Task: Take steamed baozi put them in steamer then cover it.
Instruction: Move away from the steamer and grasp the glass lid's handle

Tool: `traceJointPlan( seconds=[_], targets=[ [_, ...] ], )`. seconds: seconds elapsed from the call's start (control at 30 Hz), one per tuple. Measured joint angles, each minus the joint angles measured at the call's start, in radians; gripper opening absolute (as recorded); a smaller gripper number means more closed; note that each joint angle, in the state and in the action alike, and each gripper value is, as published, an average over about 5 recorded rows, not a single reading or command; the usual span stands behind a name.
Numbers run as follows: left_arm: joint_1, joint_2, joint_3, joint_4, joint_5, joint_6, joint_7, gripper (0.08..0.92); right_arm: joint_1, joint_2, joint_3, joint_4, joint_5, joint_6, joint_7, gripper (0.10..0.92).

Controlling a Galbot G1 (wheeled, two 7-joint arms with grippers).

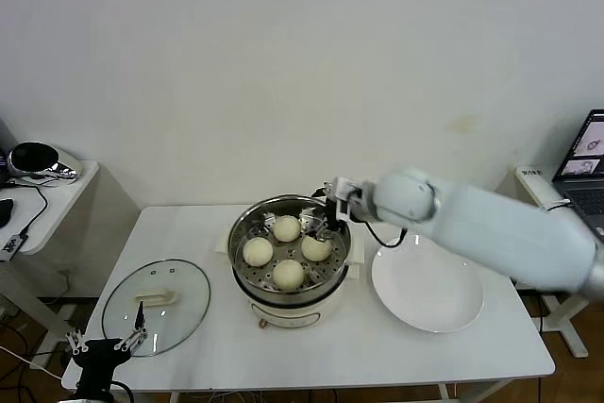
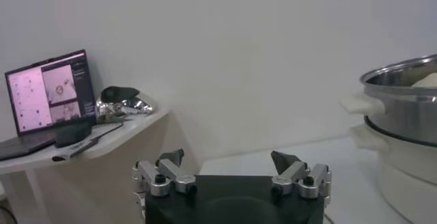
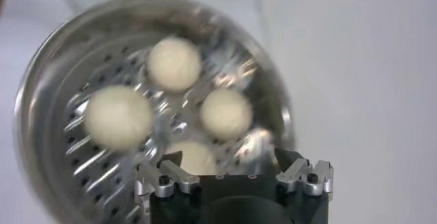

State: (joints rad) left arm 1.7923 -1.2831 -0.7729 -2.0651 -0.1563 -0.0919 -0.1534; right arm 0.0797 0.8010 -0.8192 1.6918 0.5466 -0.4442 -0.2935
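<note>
Head view: all four steamed baozi [image 1: 287, 252] sit in the steamer [image 1: 247, 283] at frame centre; plate [image 1: 429, 288] bare. The glass lid [image 1: 156, 307] lies lower left, nearest the left gripper [image 1: 106, 344], whose jaws stand wide.

Left wrist view: left gripper [image 2: 232, 171] empty; steamer [image 2: 403, 102] at the right edge.

Right wrist view: right gripper [image 3: 233, 172] spread, empty, over the steamer rim.

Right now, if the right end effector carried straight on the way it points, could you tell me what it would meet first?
Probably the pale cream bun just beyond the open right end effector, resting on the perforated tray of the round stainless-steel steamer. Depth is unclear, so it might meet the tray first.
</note>
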Motion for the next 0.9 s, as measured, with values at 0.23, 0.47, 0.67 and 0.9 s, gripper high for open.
traceJointPlan(
  seconds=[0.23, 0.47, 0.67, 0.9],
  targets=[
    [-0.005, -0.014, 0.012, 0.007, 0.025, -0.006, -0.027, 0.823, -0.458, 0.007, 0.445, 0.071, -0.168, 0.257, 0.122, 0.823],
    [-0.017, -0.011, 0.011, 0.045, 0.145, -0.024, -0.065, 0.823, -0.906, 0.173, 0.904, 0.14, -0.316, 0.485, 0.122, 0.823],
    [-0.019, 0.003, -0.008, 0.088, 0.343, -0.054, -0.097, 0.823, -1.208, 0.342, 1.222, 0.192, -0.37, 0.588, 0.115, 0.823],
    [-0.029, 0.049, -0.044, 0.17, 0.665, -0.078, -0.121, 0.823, -1.449, 0.484, 1.492, 0.217, -0.41, 0.626, 0.152, 0.823]
  ],
)
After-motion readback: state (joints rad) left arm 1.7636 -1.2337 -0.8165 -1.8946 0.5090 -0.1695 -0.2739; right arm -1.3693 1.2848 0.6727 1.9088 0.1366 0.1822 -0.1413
